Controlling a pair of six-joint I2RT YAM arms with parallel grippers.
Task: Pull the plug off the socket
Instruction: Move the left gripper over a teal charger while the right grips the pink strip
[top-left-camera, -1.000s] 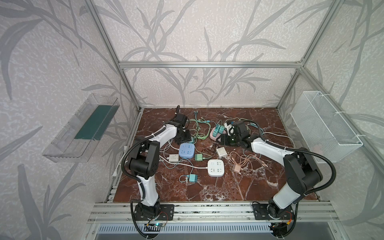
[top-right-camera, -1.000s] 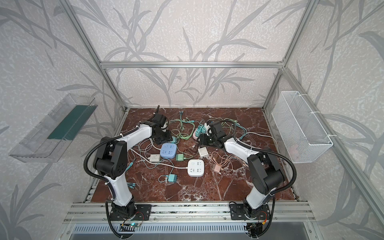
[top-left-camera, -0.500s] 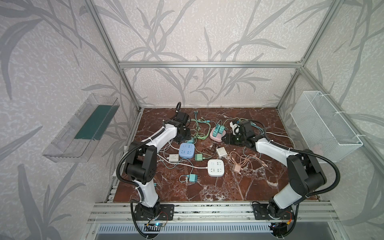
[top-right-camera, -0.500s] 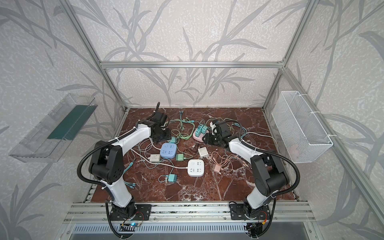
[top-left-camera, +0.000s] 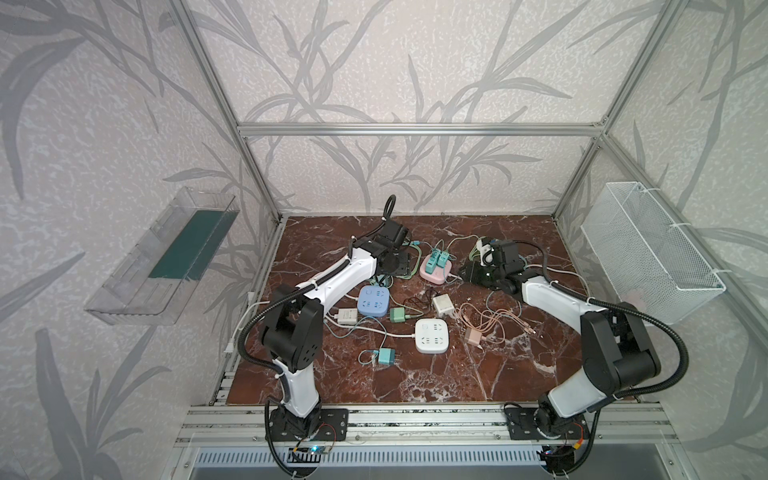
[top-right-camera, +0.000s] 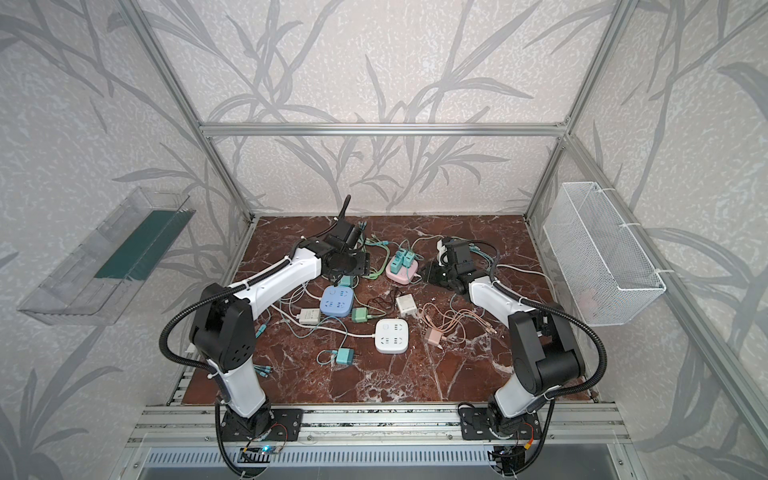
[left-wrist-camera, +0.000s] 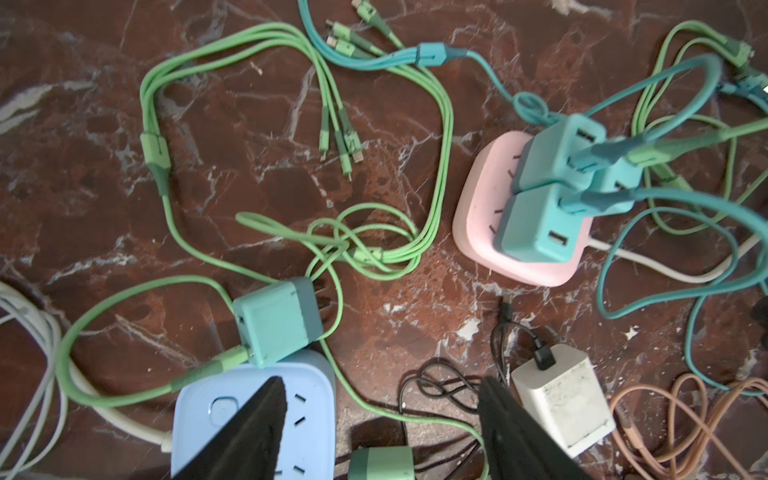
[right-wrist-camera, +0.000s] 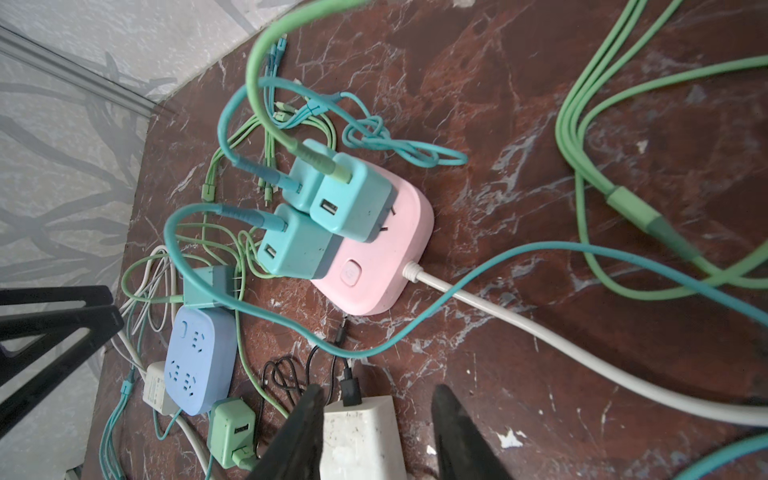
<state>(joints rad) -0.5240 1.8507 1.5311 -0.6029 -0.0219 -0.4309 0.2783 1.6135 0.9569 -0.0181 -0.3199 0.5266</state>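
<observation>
A pink socket (top-left-camera: 433, 275) (top-right-camera: 400, 275) lies at the back middle of the floor with three teal plugs (top-left-camera: 438, 257) (top-right-camera: 405, 259) standing in it. The wrist views show the socket (left-wrist-camera: 478, 216) (right-wrist-camera: 386, 257) and plugs (left-wrist-camera: 536, 224) (right-wrist-camera: 299, 245) close up, each plug trailing a teal or green cable. My left gripper (top-left-camera: 401, 266) (left-wrist-camera: 380, 399) hovers left of the socket, open, over a blue socket (left-wrist-camera: 311, 382) and a green cable. To the right of the pink socket, my right gripper (top-left-camera: 467, 272) (right-wrist-camera: 376, 399) stands open and holds nothing, above a white charger (right-wrist-camera: 361, 436).
A loose teal plug (left-wrist-camera: 276, 320) lies against the blue socket (top-left-camera: 373, 301). A white socket (top-left-camera: 431, 336), a green plug (top-left-camera: 397, 314), a teal plug (top-left-camera: 386, 356), a pink charger (top-left-camera: 473, 336) and tangled cables cover the floor. A wire basket (top-left-camera: 648, 249) hangs on the right wall.
My left arm has swung right toward the pink socket and its jaws have opened wider. My right gripper has drawn back a little to the right and its jaws have narrowed.
</observation>
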